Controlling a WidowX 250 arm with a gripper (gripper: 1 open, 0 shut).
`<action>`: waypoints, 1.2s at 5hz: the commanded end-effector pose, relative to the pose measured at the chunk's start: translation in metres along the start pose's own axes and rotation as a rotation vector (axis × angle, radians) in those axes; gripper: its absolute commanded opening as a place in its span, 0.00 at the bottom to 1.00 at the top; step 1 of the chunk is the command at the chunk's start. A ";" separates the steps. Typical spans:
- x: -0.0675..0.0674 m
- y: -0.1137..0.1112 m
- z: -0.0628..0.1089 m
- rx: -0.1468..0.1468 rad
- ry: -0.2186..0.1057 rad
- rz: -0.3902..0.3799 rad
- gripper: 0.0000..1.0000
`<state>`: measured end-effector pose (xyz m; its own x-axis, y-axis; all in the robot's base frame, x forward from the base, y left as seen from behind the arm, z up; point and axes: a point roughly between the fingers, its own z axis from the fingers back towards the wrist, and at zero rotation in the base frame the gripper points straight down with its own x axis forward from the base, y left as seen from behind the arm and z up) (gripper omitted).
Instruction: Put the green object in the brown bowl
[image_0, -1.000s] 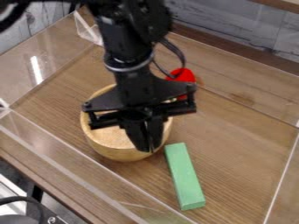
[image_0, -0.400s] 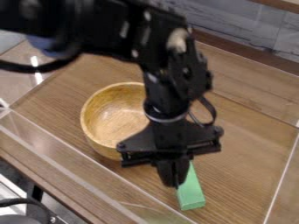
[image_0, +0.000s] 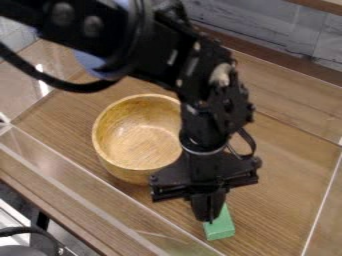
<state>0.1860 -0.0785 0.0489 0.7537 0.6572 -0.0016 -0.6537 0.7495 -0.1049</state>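
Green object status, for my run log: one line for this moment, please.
tool: shut, down on green object | brown bowl: empty | object: on table

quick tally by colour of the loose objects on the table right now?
Green: 1, the green block, mostly hidden under the gripper
Brown: 1, the wooden bowl
Red: 0 visible; the arm may be hiding something behind it
Total: 2
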 end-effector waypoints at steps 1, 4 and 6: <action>0.004 -0.010 0.000 -0.021 -0.022 -0.007 0.00; 0.004 -0.013 -0.010 -0.010 -0.035 0.007 1.00; 0.002 -0.018 -0.016 -0.003 -0.050 0.015 0.00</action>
<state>0.1944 -0.0879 0.0296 0.7359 0.6762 0.0345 -0.6720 0.7357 -0.0852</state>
